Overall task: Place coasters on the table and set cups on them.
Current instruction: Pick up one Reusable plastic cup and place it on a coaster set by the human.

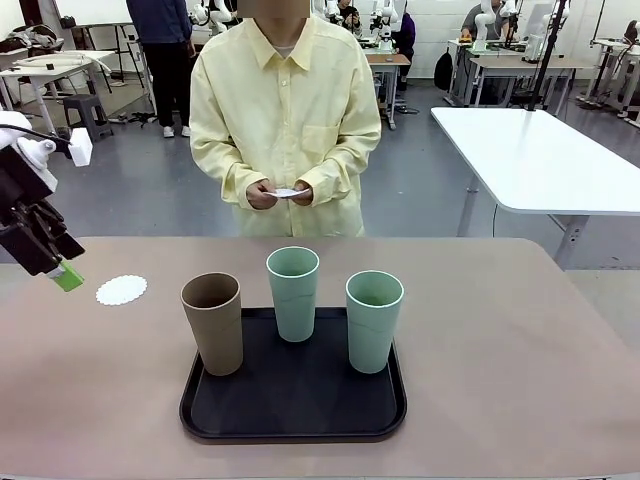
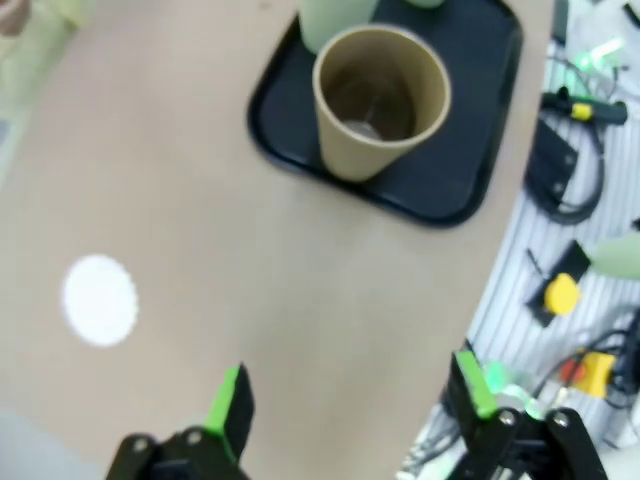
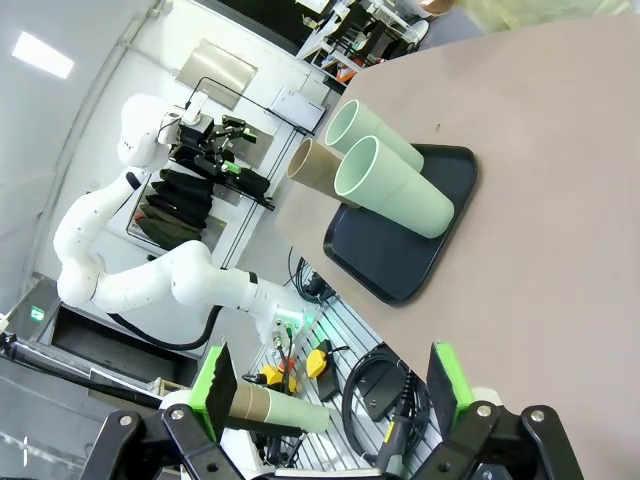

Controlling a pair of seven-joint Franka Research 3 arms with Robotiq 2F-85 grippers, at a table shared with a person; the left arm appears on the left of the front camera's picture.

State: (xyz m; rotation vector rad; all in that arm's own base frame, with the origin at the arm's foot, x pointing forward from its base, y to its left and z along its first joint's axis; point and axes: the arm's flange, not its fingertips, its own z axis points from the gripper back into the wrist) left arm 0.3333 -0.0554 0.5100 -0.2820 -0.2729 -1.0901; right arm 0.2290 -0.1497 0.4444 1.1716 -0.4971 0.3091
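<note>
"Left pincer (image 1: 62,272) first: green pads spread wide, nothing between them, held above the table (image 1: 520,350) at its left side, near a coaster (image 1: 121,290)."

"And the right pincer (image 3: 330,375)?"

"Likewise spread apart and empty, hung well away from the tray (image 1: 290,420)."

"Look of that coaster?"

"Small, round, white, thin as paper, with a scalloped lacy rim. Lying flat on the matte beige-brown top, apart from the tray and to its left."

"Any more of the kind?"

"Thin white piece (image 1: 287,192) pinched between the person's hands (image 1: 262,194) at the far side. Too small to tell more."

"Cups?"

"Three, all tall, tapered, handleless, matte plastic, mouths up, upright on the tray. Tan-brown cup (image 1: 213,322) at the left edge, rear mint cup (image 1: 293,292) in the middle toward the far side, right mint cup (image 1: 374,320) beside it — none touching."

"Tray itself?"

"Black, smooth, rounded corners, low raised lip — set mid-table on the near side."
</note>
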